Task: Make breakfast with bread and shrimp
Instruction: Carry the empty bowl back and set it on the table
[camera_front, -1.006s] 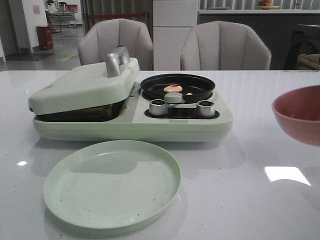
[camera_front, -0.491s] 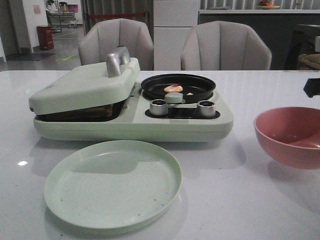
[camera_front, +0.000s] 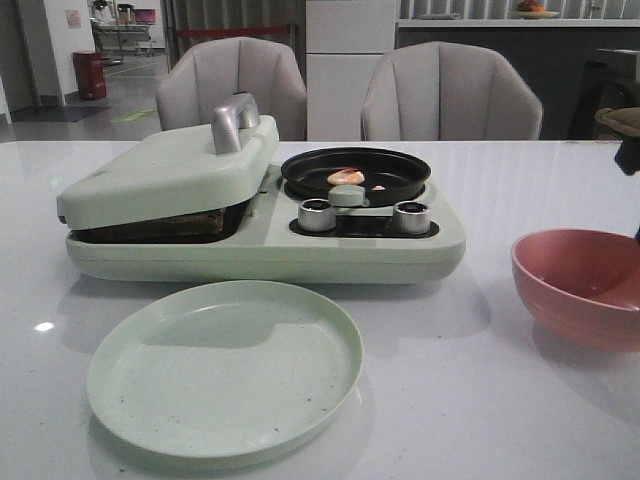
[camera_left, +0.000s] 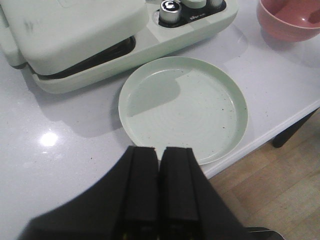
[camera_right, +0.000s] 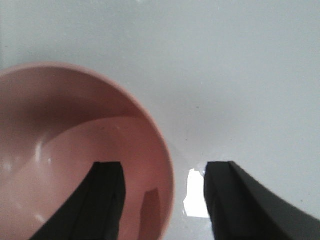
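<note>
The shrimp (camera_front: 346, 177), small and pale orange, lies in the black round pan (camera_front: 356, 172) on the right half of the pale green breakfast maker (camera_front: 300, 245). The maker's lid (camera_front: 170, 170) is down on the left half. A brown edge of the bread (camera_front: 185, 222) shows in the gap under it; the rest is hidden. My left gripper (camera_left: 160, 150) is shut and empty, above the table's near edge beside the green plate (camera_left: 182, 107). My right gripper (camera_right: 162, 170) is open, one finger inside the pink bowl (camera_right: 60, 100) and one outside its rim.
The empty green plate (camera_front: 225, 365) lies in front of the maker. The pink bowl (camera_front: 585, 285) stands on the table at the right. Two metal knobs (camera_front: 316, 214) sit on the maker's front. Two chairs (camera_front: 450, 92) stand behind the table. The table's edge (camera_left: 280, 125) is near the plate.
The pink bowl has come down from a raised position at the right edge and now rests on the table. The dark part of the right arm at the edge has come down.
</note>
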